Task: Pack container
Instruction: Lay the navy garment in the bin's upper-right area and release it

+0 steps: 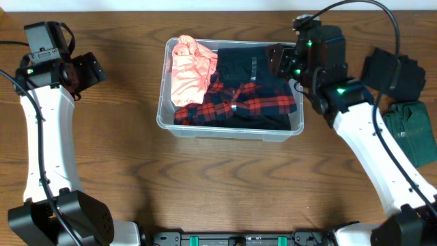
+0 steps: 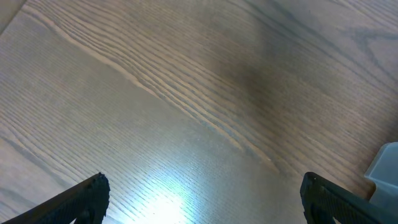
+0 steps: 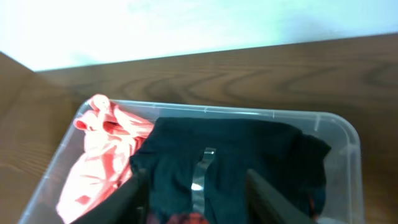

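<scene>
The clear plastic container [image 1: 164, 116] stands at the middle back of the table. It holds a pink garment [image 1: 191, 68], a dark garment [image 1: 249, 65] and a red-and-black plaid garment [image 1: 239, 102]. My right gripper [image 1: 281, 63] hovers over the container's right end, open, nothing between its fingers. In the right wrist view the container's rim [image 3: 348, 134] and the dark garment [image 3: 236, 155] show between the open fingers [image 3: 196, 193], the pink garment to the left of them. My left gripper [image 1: 92, 68] is far left, open and empty over bare wood [image 2: 202, 193].
A dark folded garment [image 1: 396, 72] and a green garment [image 1: 413, 130] lie on the table at the right, beside my right arm. A corner of the container [image 2: 385, 168] shows at the right edge of the left wrist view.
</scene>
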You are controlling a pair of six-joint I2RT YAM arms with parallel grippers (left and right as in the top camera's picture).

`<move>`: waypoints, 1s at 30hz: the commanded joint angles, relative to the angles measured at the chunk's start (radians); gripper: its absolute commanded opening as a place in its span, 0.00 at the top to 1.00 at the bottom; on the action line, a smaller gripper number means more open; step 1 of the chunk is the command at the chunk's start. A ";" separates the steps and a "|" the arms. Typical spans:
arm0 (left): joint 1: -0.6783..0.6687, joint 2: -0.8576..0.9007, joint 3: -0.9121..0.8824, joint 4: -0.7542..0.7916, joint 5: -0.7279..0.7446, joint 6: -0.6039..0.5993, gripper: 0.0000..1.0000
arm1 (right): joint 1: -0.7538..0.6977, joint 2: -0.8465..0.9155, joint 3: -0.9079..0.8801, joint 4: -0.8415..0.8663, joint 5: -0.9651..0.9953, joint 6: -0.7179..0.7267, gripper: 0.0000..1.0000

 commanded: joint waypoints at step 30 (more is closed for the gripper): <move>0.003 -0.001 0.000 0.000 -0.009 -0.009 0.02 | 0.015 0.003 0.051 0.036 -0.040 -0.078 0.57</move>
